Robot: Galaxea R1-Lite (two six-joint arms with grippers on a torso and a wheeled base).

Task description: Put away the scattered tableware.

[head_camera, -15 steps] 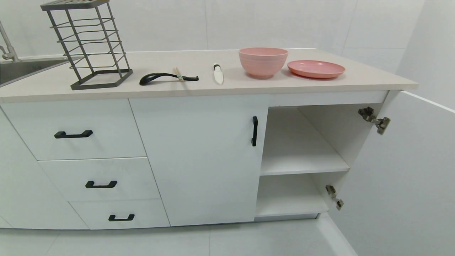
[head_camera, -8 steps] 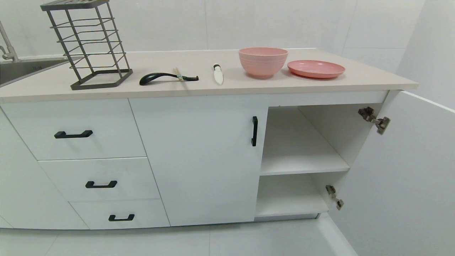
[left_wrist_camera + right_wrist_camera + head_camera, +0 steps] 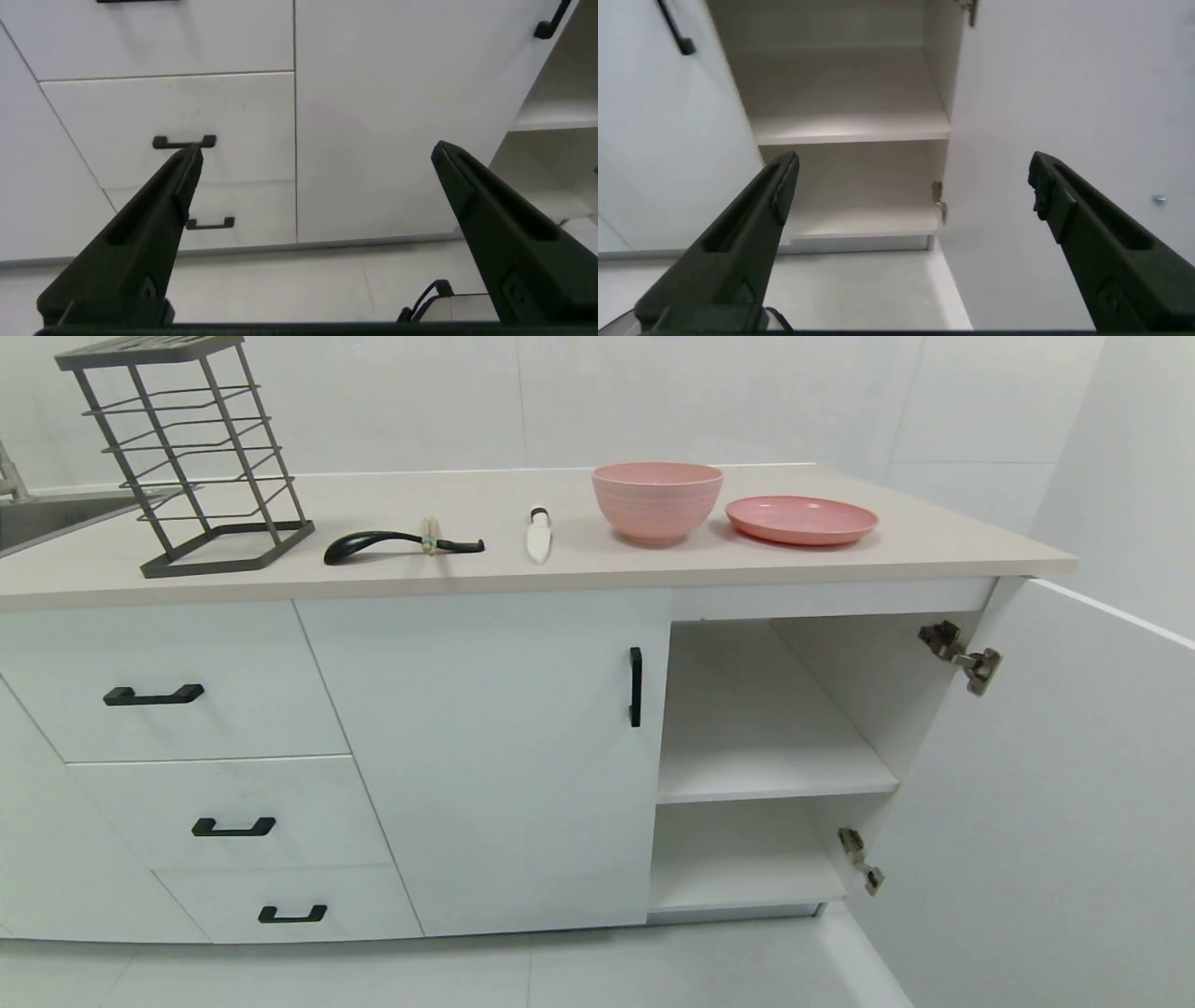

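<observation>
Facing drawers (image 3: 215, 107), left hand (image 3: 315, 154) hangs well below bowl (image 3: 656, 502).

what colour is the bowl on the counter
The bowl is pink, like the plate beside it; clearest in the head view.

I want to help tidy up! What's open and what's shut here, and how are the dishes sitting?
Right cupboard door: open wide.
Left cupboard door: shut.
Drawers: all three shut.
Pink bowl: upright on the counter.
Pink plate: flat, nothing on it.
Left gripper: open.
Right gripper: open.
</observation>
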